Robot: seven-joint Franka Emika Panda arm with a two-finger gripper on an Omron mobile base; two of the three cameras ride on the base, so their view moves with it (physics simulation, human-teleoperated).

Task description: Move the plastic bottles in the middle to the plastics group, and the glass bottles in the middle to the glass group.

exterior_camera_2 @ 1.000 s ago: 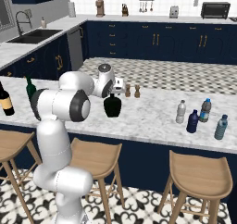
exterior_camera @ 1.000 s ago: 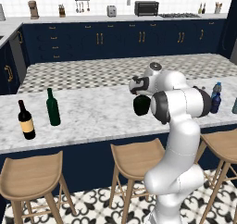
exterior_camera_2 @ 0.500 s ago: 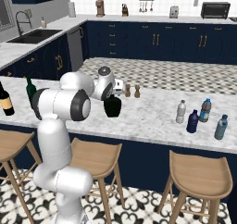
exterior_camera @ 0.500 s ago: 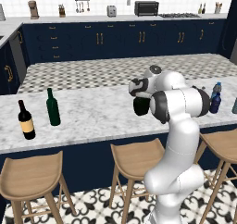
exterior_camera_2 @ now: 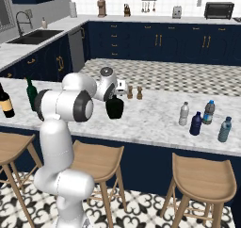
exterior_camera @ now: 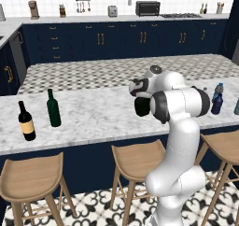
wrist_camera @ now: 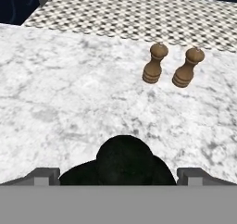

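The glass bottle [exterior_camera: 141,106], squat and very dark, stands mid-counter. Right above it hangs my gripper [exterior_camera: 139,94], open. From the hand view, the bottle's round top [wrist_camera: 125,159] lies between my wide-apart fingertips [wrist_camera: 44,176], apart from both. The glass bottle [exterior_camera_2: 115,108] and gripper [exterior_camera_2: 118,94] also appear from the right. Two plastic bottles stand at the right: clear grey with a white cap [exterior_camera_2: 184,114] and navy [exterior_camera_2: 196,123]. Beside them is the plastics group: blue-labelled bottle [exterior_camera_2: 209,112] and teal bottle [exterior_camera_2: 225,129]. The glass group is at the left: green wine bottle [exterior_camera: 53,109] and tan-labelled black one [exterior_camera: 26,122].
Two brown wooden mills [wrist_camera: 154,63] [wrist_camera: 187,68] stand just beyond the dark bottle. Wooden stools [exterior_camera: 137,159] line the near side of the marble counter [exterior_camera: 93,113]. A patterned floor strip and dark cabinets lie behind the counter.
The hand has sunk slightly toward the dark squat bottle. The jaws stay open and no bottle has moved.
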